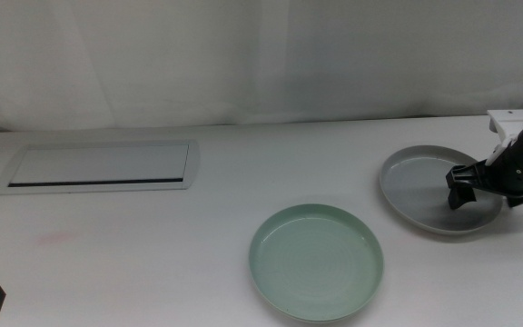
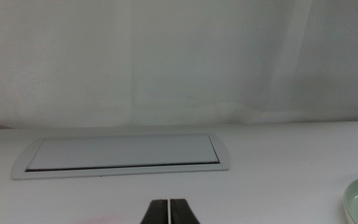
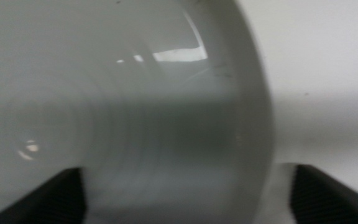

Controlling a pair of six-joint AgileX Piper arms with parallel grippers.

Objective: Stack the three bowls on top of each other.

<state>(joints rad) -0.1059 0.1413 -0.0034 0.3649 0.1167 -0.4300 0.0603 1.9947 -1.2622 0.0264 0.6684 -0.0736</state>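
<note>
Middle view: right tool [image 1: 462, 193], jaws spread, apparently straddles the grey bowl's [image 1: 418, 180] near rim; mint green bowl [image 1: 316, 262] sits nearby on the table [image 1: 152, 254]. Left tool [image 2: 169, 211] waits, pressed together.

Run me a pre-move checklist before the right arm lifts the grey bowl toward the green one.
1. Right gripper over the shallow round grey plastic bowl, at its right side: ok.
2. Jaws straddling the grey bowl's rim, one inside and one outside, set wide apart in the right wrist view: ok; not closed on it yet.
3. Shallow round mint green plastic bowl upright with nothing in it, apart from the grey one: ok.
4. Third, white bowl located: not ok, it shows in no view.
5. Left gripper parked at the near left edge, jaws shut: ok.
6. Flat rectangular grey panel well away from both bowls: ok.
</note>
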